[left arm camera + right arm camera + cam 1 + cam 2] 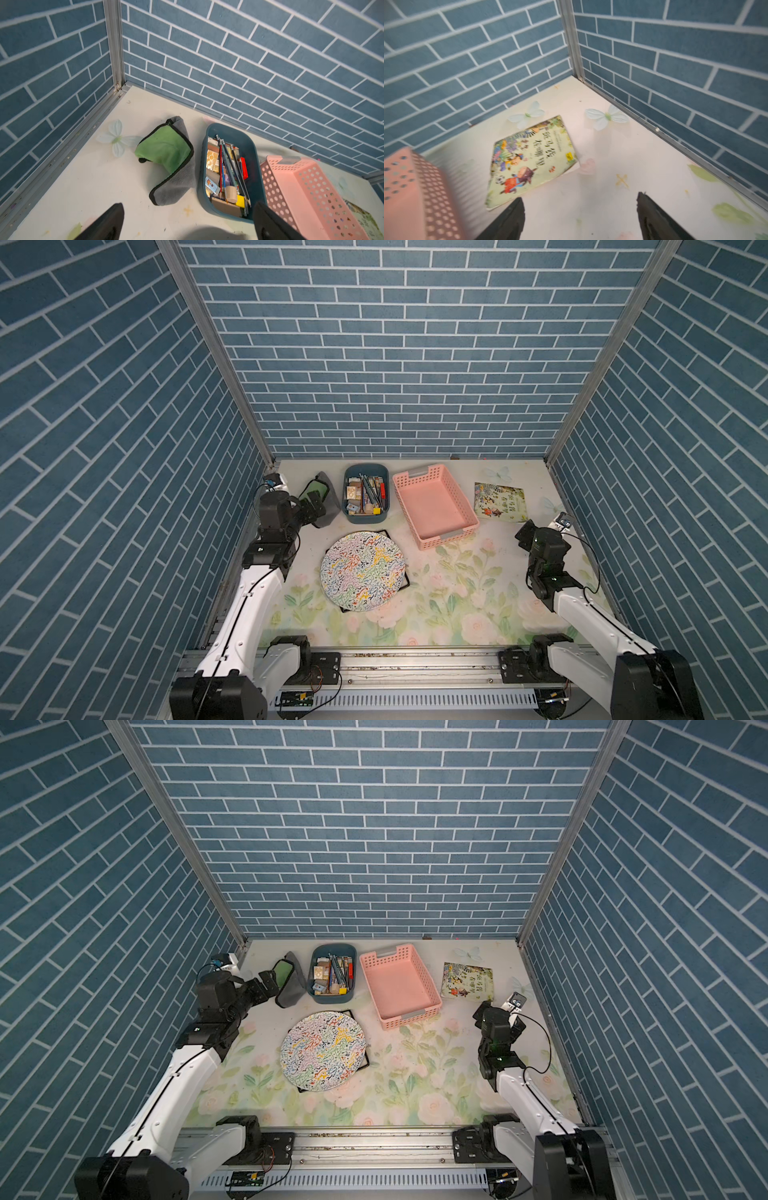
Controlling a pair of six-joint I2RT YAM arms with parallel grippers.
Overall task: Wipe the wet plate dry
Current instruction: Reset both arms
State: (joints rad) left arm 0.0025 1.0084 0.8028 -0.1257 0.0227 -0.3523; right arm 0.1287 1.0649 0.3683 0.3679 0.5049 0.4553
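The plate (362, 570), round with a busy multicoloured squiggle pattern, lies on a black wire stand at the front left of the table and shows in both top views (324, 1050). A green-and-grey cloth (168, 158) lies crumpled at the back left (322, 497). My left gripper (188, 205) hangs open just short of the cloth, apart from it, with nothing between its fingers (313, 506). At the right side, my right gripper (579, 197) stands open over bare table near a book, holding nothing (524, 531).
A blue bin (368, 467) full of pencils and small items stands beside the cloth. A pink perforated basket (434, 506) sits right of it. A picture book (500, 502) lies at the back right. Brick-patterned walls close in three sides.
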